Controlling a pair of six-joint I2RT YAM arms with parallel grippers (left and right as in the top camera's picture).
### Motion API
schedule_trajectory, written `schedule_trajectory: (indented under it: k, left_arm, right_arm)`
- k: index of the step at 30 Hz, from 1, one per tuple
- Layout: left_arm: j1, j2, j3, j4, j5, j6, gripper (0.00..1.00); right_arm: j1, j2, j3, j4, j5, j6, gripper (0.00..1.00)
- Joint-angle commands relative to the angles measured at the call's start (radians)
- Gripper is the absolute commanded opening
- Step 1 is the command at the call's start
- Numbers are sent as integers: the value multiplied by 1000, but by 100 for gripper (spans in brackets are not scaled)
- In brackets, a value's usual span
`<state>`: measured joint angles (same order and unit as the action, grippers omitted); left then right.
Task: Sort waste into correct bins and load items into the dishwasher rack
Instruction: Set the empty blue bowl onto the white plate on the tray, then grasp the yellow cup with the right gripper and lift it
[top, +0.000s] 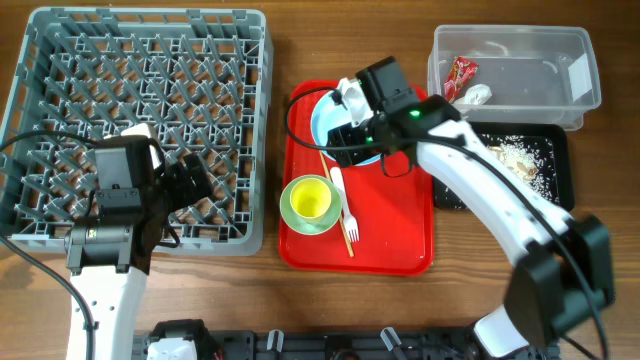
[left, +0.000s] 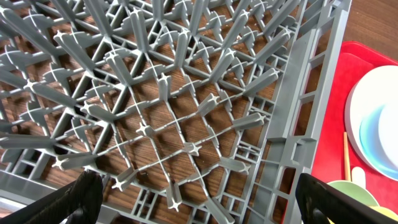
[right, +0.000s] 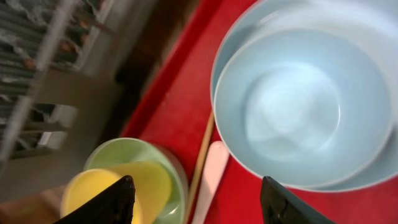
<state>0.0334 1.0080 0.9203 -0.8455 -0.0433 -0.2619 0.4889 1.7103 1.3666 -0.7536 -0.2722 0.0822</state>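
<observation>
**Desk** (top: 350, 40): bare wood; carries everything listed.

**Dishwasher rack** (top: 258, 120): back-left. Its right wall runs just beside the red tray's left rim, with a narrow strip of wood between them.

**Left claw** (left: 208, 202): over the rack's front-right part. The fingers are spread wide with nothing between them. Below lie pegs and lattice floor, and the rack's right wall stands to its right.

**Red tray** (top: 400, 230): centre of the desk. Its front-right part is bare red floor.

**Pale-blue plate** (top: 322, 125): back-left of the red tray, its rim near the tray's back-left edge.

**Pale-blue bowl** (right: 292, 112): upright on the plate.

**Pale-green bowl** (top: 291, 212): front-left of the red tray, close to the left rim.

**Yellow cup** (top: 311, 200): upright inside the pale-green bowl.

**Wooden stick** (top: 332, 185) and **white fork** (top: 346, 208): they lie side by side, running from the plate's front edge toward the tray's front. Both sit just right of the pale-green bowl, the stick on the bowl's side.

**Right claw** (right: 196, 199): above the plate's front edge, fingers apart and holding nothing. In the wrist view the fork handle and the stick lie in the gap beneath it.

**Clear tub** (top: 585, 50): back-right of the desk.

**Red wrapper** (top: 462, 75) and **white tissue** (top: 478, 96): inside the tub at its left end.

**Black tray** (top: 562, 185): just in front of the tub, its left edge just beside the red tray's right rim. The right arm crosses above its left part.

**Rice scraps** (top: 522, 157): scattered in the black tray.
</observation>
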Motion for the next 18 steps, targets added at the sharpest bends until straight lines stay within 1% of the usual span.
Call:
schedule_trajectory:
  k: [1, 3, 4, 7, 9, 13, 15, 16, 17, 18]
  left_arm:
    - [-5, 2, 16, 2, 9, -8, 100]
    - [-5, 2, 16, 3, 9, -9, 100]
    - [-5, 2, 16, 3, 9, -8, 100]
    - [-5, 2, 16, 2, 9, -8, 100]
    - [-5, 2, 16, 2, 9, -9, 100]
    - [-5, 2, 16, 2, 9, -9, 100]
    - [-5, 2, 16, 2, 9, -8, 100]
    - [-5, 2, 16, 2, 9, -9, 100]
    - [-5, 2, 16, 2, 9, -9, 100]
    - [-5, 2, 16, 2, 9, -9, 100]
  right_arm:
    - [26, -38, 20, -76, -18, 80, 71]
    - [60, -22, 6, -127, -16, 103, 68]
    - [77, -16, -7, -134, -18, 110, 64]
    - [123, 3, -61, -129, -13, 149, 63]
    - [148, 17, -91, -124, 14, 193, 57]
    - [170, 64, -132, -101, 27, 243, 40]
    - [172, 87, -132, -89, 27, 243, 27]
    - [172, 98, -132, -80, 19, 245, 18]
    - [172, 99, -132, -72, 8, 252, 7]
    - [172, 98, -130, -66, 9, 267, 5]
